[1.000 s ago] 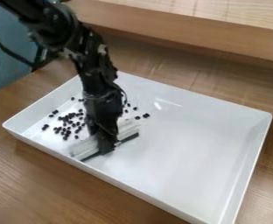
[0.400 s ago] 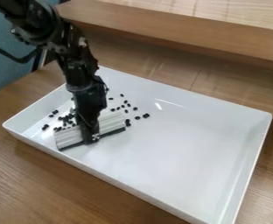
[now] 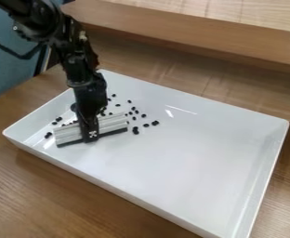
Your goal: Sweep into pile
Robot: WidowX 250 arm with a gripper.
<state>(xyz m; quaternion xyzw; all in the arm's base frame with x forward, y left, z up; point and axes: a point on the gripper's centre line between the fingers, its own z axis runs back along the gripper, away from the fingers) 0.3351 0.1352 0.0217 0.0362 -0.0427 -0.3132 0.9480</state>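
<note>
My gripper [image 3: 91, 135] hangs down over the left part of the white tray [image 3: 185, 162], shut on a pale ribbed sweeping block [image 3: 113, 123] with a dark lower edge. The block lies crosswise, low at the tray floor. Small black pieces [image 3: 135, 130] are scattered to the right of the block and behind it. A few more, such as the black pieces [image 3: 48, 135], lie at its left. The block and arm hide part of the tray floor behind them.
The tray's raised walls surround the work area, with the near wall [image 3: 128, 199] in front of the block. A wooden ledge [image 3: 197, 35] runs across behind the tray. A blue-grey surface [image 3: 11, 60] stands at the upper left.
The gripper and block have moved left and toward the back of the tray. Several black pieces right of the arm have come into sight, while many at the left are now hidden behind the block.
</note>
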